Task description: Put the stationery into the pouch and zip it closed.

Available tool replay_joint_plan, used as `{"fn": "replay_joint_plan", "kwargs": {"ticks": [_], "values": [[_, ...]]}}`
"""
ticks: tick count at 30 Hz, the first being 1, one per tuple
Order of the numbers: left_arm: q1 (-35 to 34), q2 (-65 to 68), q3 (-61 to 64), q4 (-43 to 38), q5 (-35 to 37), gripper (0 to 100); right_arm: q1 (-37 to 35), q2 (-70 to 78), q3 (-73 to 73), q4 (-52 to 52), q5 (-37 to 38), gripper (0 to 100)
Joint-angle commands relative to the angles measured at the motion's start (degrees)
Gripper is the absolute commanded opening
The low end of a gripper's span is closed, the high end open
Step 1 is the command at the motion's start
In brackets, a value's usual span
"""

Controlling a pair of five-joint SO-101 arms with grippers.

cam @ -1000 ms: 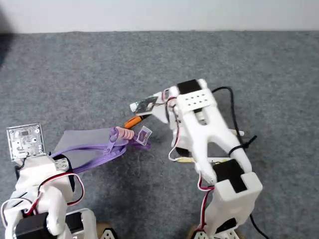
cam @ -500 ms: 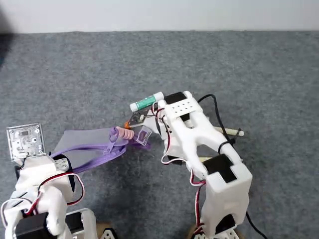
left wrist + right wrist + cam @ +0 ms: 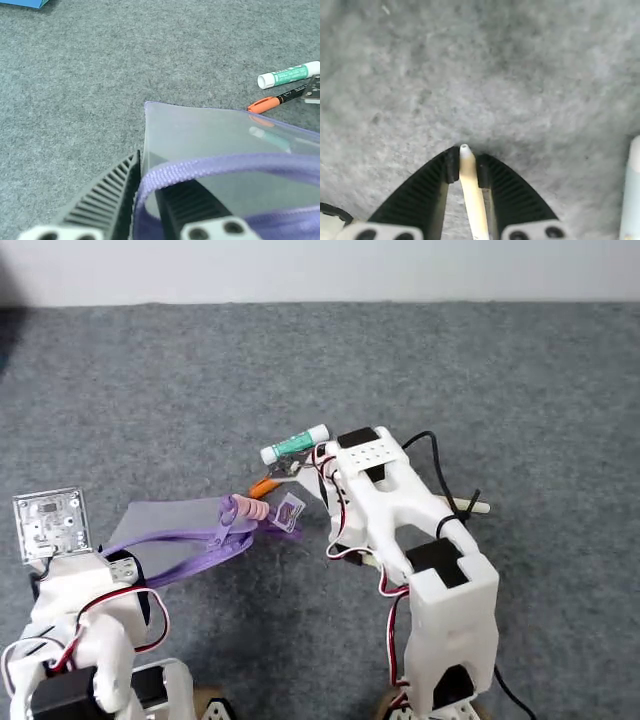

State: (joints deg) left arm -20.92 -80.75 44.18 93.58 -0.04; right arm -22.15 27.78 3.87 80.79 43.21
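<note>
A clear pouch (image 3: 165,522) with a purple zipper band (image 3: 225,165) lies at the front left. My left gripper (image 3: 145,172) is shut on the band at the pouch's corner. The zipper's pink charm (image 3: 252,508) lies at the pouch's right end. My right gripper (image 3: 465,156) is shut on a thin cream stick (image 3: 471,192) just above the carpet. In the high view my right wrist camera is beside an orange pen (image 3: 263,485) and a green-and-white glue stick (image 3: 295,444). The same pen (image 3: 272,102) and glue stick (image 3: 289,75) lie beyond the pouch.
Grey carpet covers the table. A cream stick end (image 3: 472,506) pokes out to the right of the right arm. A white wall runs along the far edge. A pale tube (image 3: 632,190) edges into the right wrist view.
The right arm has swung left and drawn back slightly, uncovering the glue stick. The left arm and the pouch have stayed still.
</note>
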Motion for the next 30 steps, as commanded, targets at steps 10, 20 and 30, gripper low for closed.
{"fn": "replay_joint_plan", "kwargs": {"ticks": [10, 20, 30], "values": [[-0.1, 0.4, -0.2, -1.3, 0.4, 2, 0.8, -15.8, -5.2, 15.3, -5.5, 0.9], [0.0, 0.8, -0.5, -1.1, 0.4, 2, 0.4, -39.1, -5.4, 21.9, -21.5, 0.8], [4.4, 6.9, -9.6, 3.9, 0.8, 2, -3.7, -60.2, -5.4, 21.8, -30.8, 0.8]]}}
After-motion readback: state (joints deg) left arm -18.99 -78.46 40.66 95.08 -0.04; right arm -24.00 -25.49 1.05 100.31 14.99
